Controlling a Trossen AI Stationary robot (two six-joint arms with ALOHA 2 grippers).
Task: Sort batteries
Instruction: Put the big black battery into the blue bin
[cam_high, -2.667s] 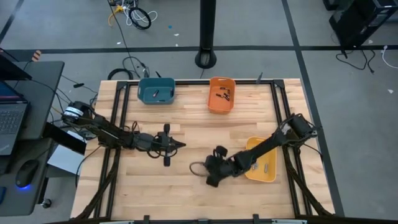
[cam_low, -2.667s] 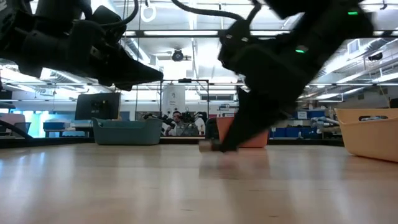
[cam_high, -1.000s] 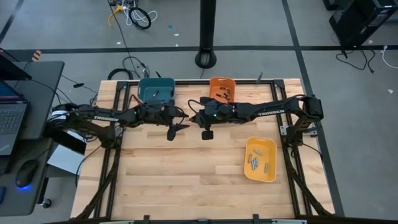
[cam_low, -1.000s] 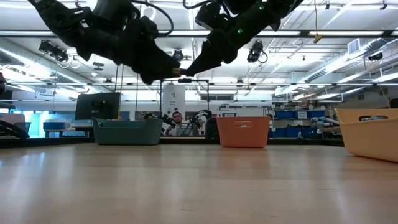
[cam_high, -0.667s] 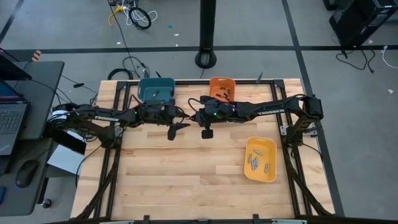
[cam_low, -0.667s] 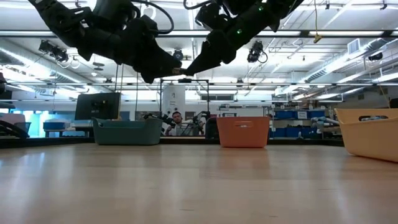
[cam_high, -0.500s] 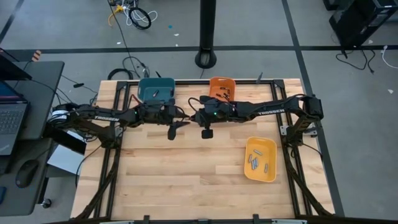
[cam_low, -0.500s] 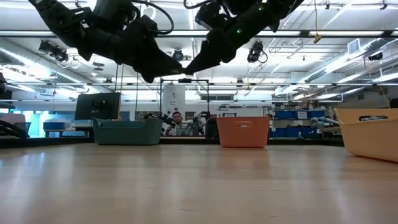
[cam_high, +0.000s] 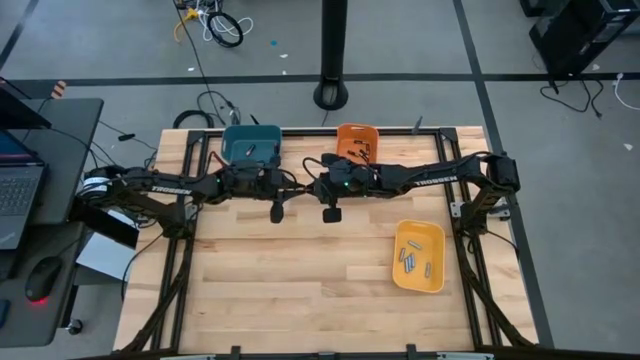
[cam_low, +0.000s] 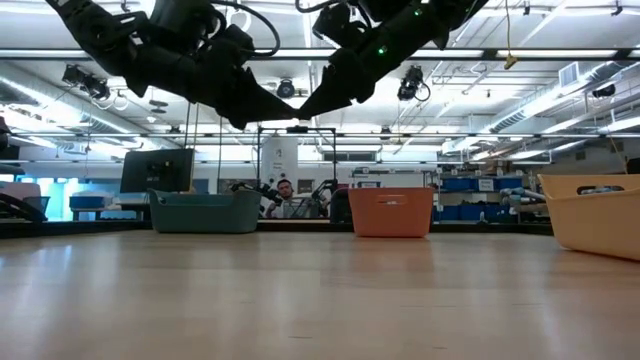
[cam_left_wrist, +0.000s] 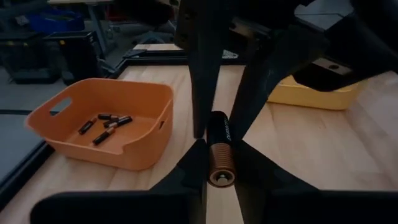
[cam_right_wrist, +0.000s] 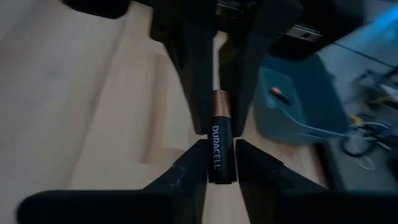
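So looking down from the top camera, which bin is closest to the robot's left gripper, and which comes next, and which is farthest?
From the left gripper:
1. Teal bin, at the table's far edge, just behind the gripper.
2. Orange bin, also at the far edge, further right.
3. Yellow bin, on the table's right side, nearer the front.

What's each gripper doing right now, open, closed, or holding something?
Left gripper: closed on the copper end of a battery.
Right gripper: gripping the same battery's black end, mid-handover above the table.
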